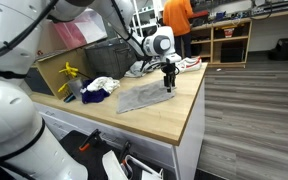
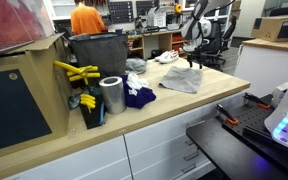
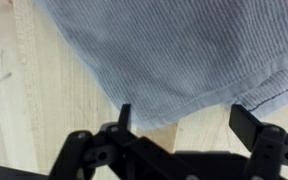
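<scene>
- In an exterior view, yellow items (image 1: pixel 70 72) sit at the left of the wooden worktop (image 1: pixel 169 120). A dark blue cloth (image 1: pixel 92 97) and a white cloth (image 1: pixel 105 84) lie just beside them.
- Right of these, the grey cloth (image 1: pixel 139 98) lies spread flat on the worktop.
- The claw (image 1: pixel 169 85) points down over that cloth's right-hand edge, jaws spread wide and gripping nothing.
- In the wrist view, bare wood shows at the left and the ribbed grey cloth (image 3: pixel 184 50) fills the upper part. Its lower edge runs down between the claw's (image 3: pixel 184 118) two fingertips (image 3: pixel 125 115).
- Whether the fingertips touch the fabric cannot be told.
</scene>
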You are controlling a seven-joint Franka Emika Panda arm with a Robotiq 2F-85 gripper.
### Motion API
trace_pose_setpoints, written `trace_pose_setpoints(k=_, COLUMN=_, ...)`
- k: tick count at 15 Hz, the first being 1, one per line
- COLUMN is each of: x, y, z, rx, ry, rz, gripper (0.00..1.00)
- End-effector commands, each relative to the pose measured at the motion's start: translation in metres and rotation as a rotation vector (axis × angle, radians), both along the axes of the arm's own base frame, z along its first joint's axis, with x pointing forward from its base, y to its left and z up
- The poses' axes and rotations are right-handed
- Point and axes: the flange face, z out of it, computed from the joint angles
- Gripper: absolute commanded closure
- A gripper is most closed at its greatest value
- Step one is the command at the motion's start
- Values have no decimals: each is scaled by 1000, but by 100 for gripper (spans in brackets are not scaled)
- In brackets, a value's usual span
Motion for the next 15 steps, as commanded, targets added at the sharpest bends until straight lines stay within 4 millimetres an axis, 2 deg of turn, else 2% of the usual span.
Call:
trace_pose_setpoints(k=1, x=19, y=-3, z=2, rx=14, ry=2, rz=-62, gripper=0)
trace_pose_setpoints(k=9, x=48, y=14, z=-21, rx=91, ry=17, rz=-175, gripper=0)
trace_pose_setpoints(k=11, x=53, y=16, z=-18, rx=83, ry=1, rz=-184, gripper=0)
trace_pose_setpoints(k=15, x=57, y=11, z=5, rx=60, ry=-50, rz=-193, gripper=0)
